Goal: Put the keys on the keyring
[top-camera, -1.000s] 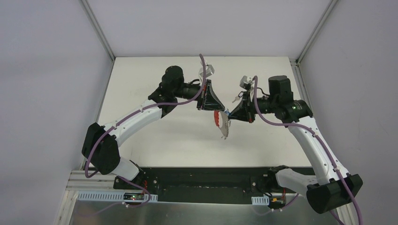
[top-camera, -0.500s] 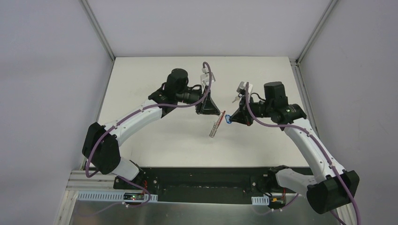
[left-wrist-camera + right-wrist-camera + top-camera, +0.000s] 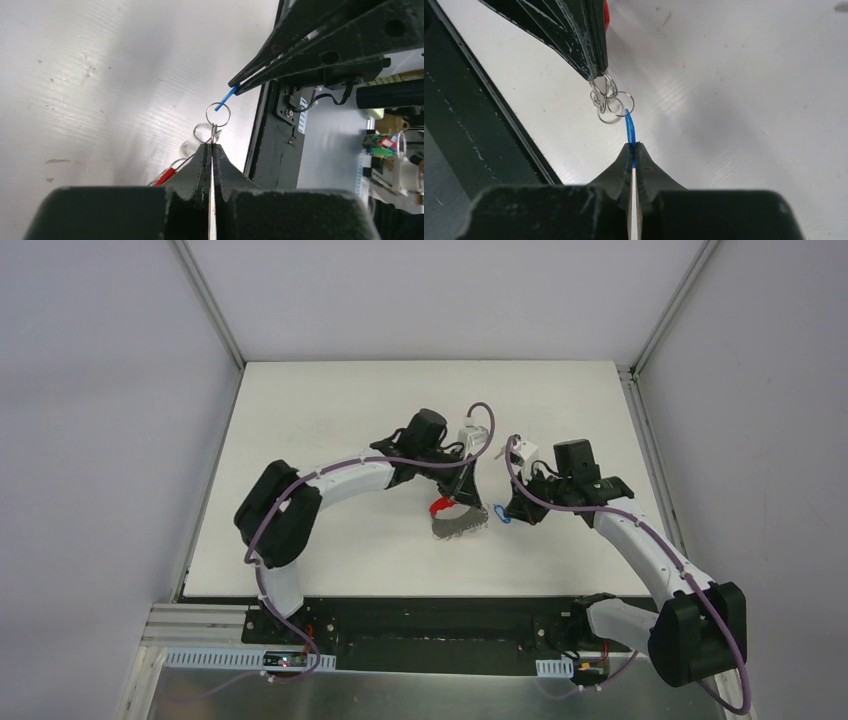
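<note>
So the worktop looks the same, but both arms have shifted a lot in half a second. The left arm has folded its elbow in toward the middle. The right arm has dropped forward. The meeting point of the two has slid away from the far edge, and it now sits a bit right of centre, nearer the near edge.

The left gripper has its jaws pressed tight together, pinching the keyring by its chain of little rings. The right gripper is clamped just as tight on the blue key.

The keyring was a thin straight strip seen edge-on before. From above it now shows broadside, with its long axis roughly parallel to the near edge. Its red band curls at the left end, on the far side.

The blue key sticks straight out of the right fingertips, long axis in line with them, pointing left at the left gripper. Its tip sits right on the rim of the end ring. I can't tell if it's actually threaded through.
</note>
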Controlling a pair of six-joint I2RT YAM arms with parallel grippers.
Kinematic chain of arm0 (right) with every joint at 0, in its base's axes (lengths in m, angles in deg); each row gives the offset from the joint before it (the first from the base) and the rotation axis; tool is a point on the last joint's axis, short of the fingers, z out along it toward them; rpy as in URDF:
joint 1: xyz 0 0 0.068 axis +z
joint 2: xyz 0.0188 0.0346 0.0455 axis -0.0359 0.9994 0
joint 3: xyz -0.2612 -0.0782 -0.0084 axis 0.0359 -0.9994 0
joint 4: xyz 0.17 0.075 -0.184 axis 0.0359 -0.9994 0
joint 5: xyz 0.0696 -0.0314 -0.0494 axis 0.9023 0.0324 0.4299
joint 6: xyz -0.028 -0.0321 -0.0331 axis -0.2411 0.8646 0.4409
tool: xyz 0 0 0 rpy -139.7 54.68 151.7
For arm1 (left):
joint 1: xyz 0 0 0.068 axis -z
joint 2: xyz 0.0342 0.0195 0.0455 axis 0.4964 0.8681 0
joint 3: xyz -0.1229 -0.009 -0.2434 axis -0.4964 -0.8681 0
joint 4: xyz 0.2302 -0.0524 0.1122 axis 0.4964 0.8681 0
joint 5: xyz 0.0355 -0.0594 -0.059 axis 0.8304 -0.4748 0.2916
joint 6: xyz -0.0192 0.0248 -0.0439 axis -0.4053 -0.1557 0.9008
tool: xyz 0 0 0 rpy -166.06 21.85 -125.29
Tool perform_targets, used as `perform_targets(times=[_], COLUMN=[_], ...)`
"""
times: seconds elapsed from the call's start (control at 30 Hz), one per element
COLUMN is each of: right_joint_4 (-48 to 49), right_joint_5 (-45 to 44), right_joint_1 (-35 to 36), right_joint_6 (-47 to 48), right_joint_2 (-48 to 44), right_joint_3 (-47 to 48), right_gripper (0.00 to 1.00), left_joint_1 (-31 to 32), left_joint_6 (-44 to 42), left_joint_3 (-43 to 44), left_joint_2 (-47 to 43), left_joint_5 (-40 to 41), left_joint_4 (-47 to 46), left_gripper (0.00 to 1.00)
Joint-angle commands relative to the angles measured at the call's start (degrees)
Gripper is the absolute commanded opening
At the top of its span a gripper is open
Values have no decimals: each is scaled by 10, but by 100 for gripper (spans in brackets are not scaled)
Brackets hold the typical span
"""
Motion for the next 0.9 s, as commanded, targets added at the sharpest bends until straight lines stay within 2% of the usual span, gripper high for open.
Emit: perform_targets(times=[0.0,0.07,0.27,0.37,0.53,0.67,0.77,0.87], right_joint_4=[-18,-26,-22,-11,1,-1,-15,-24], right_joint_5=[-79,-86,-113,-134,-151,-154,-122,-64], right_joint_1=[-32,-54,-82,-86,-95,-97,-96,-85], right_joint_6=[19,36,72,76,77,78,86,80], right_joint_2=[0,3,33,63,93,79,62,57], right_joint_3=[-18,-24,-46,-50,-47,-39,-25,4], right_gripper=[0,0,0,4,20,34,45,49], left_joint_1=[14,19,18,13,-12,-40,-60,-71], left_joint_6=[80,102,99,78,-3,-61,-94,-119], left_joint_3=[30,36,47,48,42,27,12,0], left_joint_2=[58,77,91,78,30,-17,-52,-83], left_joint_5=[7,5,21,26,52,82,109,139], left_joint_4=[-38,-54,-36,-8,87,143,176,204], left_gripper=[0,1,27,39,53,66,70,72])
